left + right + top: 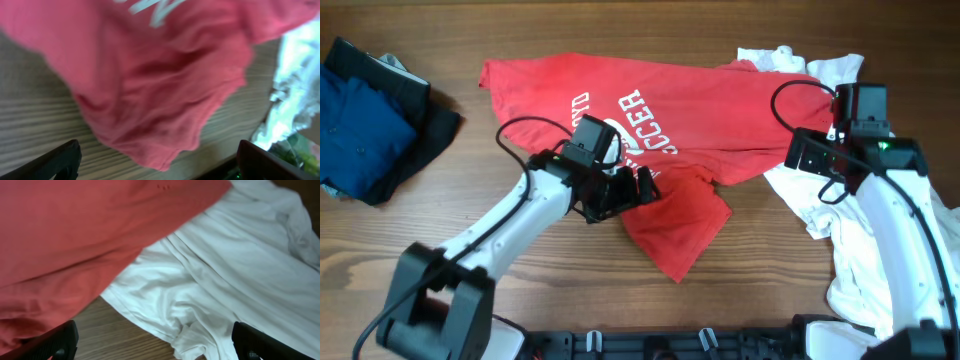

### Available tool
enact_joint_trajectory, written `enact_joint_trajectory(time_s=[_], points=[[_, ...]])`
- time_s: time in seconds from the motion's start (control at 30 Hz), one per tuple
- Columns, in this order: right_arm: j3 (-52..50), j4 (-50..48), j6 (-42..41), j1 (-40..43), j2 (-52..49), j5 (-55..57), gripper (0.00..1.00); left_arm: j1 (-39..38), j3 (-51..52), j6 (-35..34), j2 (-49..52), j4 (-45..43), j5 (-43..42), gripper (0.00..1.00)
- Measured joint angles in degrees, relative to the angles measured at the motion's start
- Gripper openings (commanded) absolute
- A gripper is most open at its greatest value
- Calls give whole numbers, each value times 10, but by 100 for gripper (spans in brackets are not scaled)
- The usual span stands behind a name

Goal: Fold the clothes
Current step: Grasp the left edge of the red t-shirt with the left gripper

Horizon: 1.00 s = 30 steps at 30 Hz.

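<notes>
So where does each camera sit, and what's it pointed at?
Overhead: above the table, looking down at the red shirt, white cloth and blue clothes; both arms show.
Left wrist: on the left arm, facing the shirt's lower flap; its fingers show, spread.
Right wrist: on the right arm, facing the shirt's edge over the white cloth; its fingers show.
Shared: all three see shirt and white cloth.

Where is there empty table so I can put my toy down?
Bare table shows at the front, between the red T-shirt and the white clothes. More lies front left, below the blue clothes, beside the left arm. The middle and right side are crowded.
</notes>
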<state>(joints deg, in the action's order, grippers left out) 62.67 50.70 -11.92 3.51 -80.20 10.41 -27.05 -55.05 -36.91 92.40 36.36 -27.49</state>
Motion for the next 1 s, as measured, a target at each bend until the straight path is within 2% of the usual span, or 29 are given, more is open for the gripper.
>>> enact_joint_trajectory(time_s=[0.2,0.3,0.47,0.5,0.53,0.57,0.6,0.77,0.83,0.93,1.0], points=[[0,12,0,31,-58,-4,100,0,3,-30,58,10,4,100],[0,18,0,33,-76,-6,99,0,3,-35,81,10,3,94],[0,20,0,33,-79,-10,99,-7,3,-44,90,-16,3,54],[0,20,0,33,-79,-12,99,-9,4,-43,92,-21,4,42],[0,21,0,33,-79,-12,100,-11,4,-45,94,-24,4,20],[0,21,0,33,-79,-13,100,-14,5,-47,95,-25,5,7],[0,22,0,33,-79,-14,99,-16,5,-45,96,-26,6,4],[0,31,0,33,-79,-14,98,-22,5,-43,98,5,9,4],[0,31,0,33,-79,-14,95,-10,5,-43,97,31,23,4],[0,32,9,33,-79,-16,89,48,6,-33,86,73,52,4],[0,33,15,33,-80,-25,85,127,6,-18,62,85,70,4]])
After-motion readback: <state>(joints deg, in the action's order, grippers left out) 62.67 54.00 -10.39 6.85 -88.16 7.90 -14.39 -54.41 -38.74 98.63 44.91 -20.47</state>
